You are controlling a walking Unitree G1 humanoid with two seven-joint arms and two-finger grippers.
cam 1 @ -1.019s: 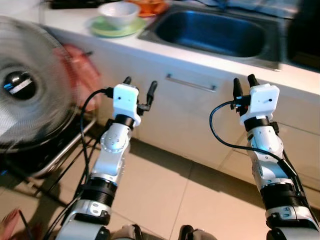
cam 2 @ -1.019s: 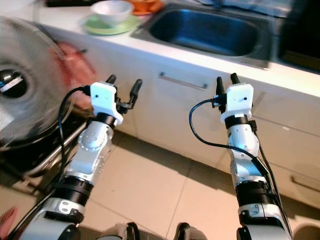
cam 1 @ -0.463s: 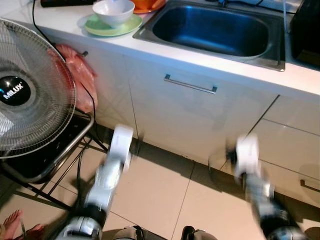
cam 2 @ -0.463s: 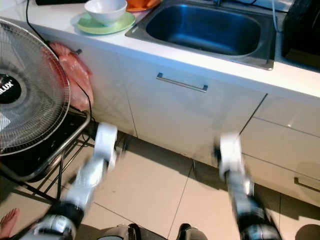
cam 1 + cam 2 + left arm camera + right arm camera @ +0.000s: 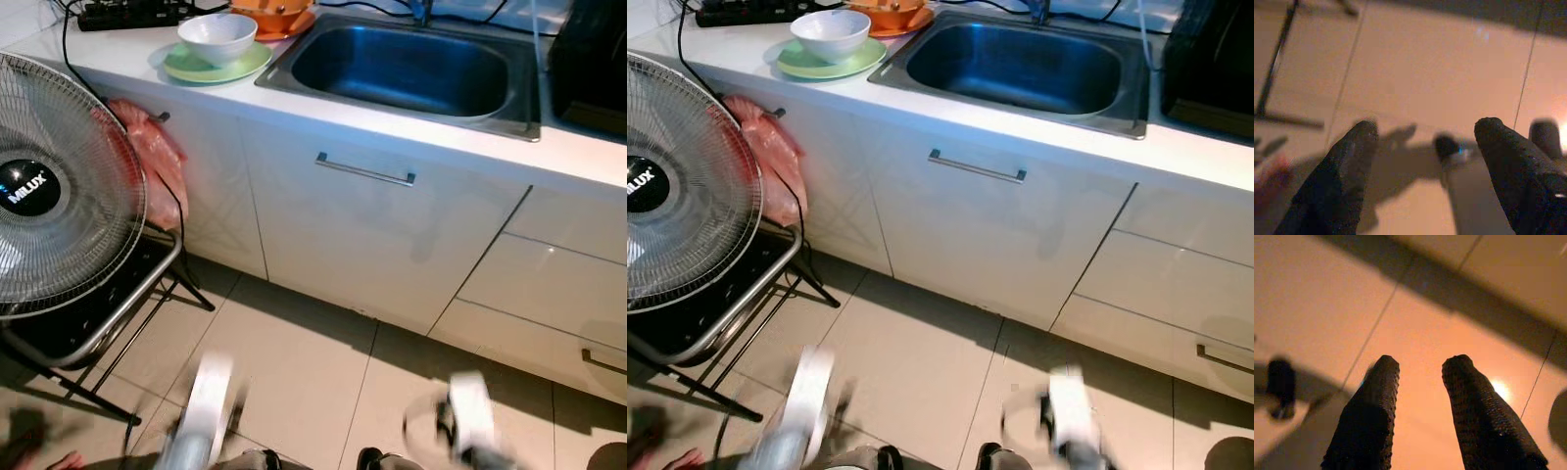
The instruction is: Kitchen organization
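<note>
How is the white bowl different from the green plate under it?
The white bowl is deep with tall sides; the green plate is flat and wider. The bowl sits on top; the plate lies on the counter beneath it. Both are round and stand left of the sink.

Your white countertop [image 5: 323,103] holds a white bowl [image 5: 217,37] on a green plate [image 5: 196,67], beside the steel sink [image 5: 411,69].

Bright kitchen — arms motion-blurred — wrist views dim, orange-tinted
</note>
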